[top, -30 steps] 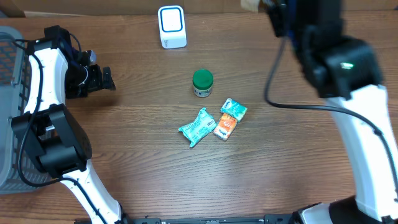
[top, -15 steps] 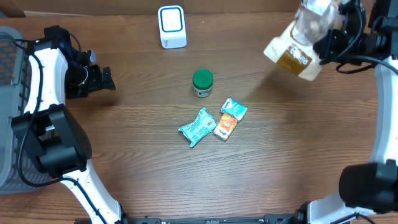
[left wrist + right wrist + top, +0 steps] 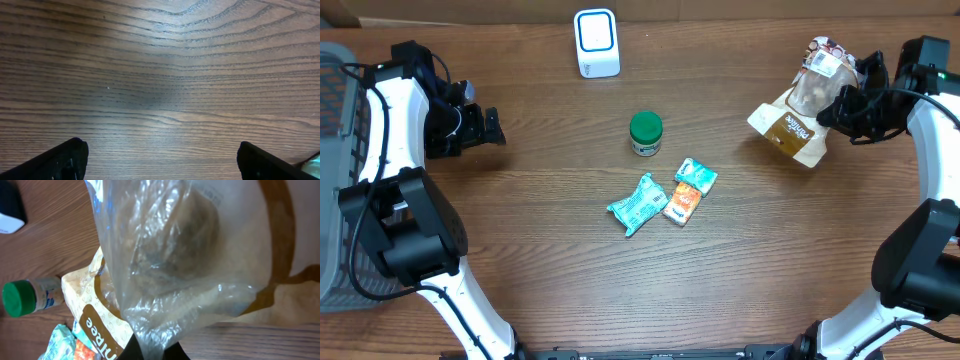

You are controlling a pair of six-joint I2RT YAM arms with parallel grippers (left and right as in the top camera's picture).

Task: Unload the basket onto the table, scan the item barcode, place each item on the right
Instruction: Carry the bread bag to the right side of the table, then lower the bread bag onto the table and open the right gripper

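Bag (image 3: 788, 125) pinched by right end effector (image 3: 838, 105), tilted

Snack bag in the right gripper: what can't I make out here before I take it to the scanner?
Barcode: overhead, the print on the snack bag is too small; right wrist, only close-up clear plastic and part of the label show.
Right gripper: right wrist, only its fingertips show at the bottom edge.
Scanner: right wrist, cut off by the top left corner, if that is it.
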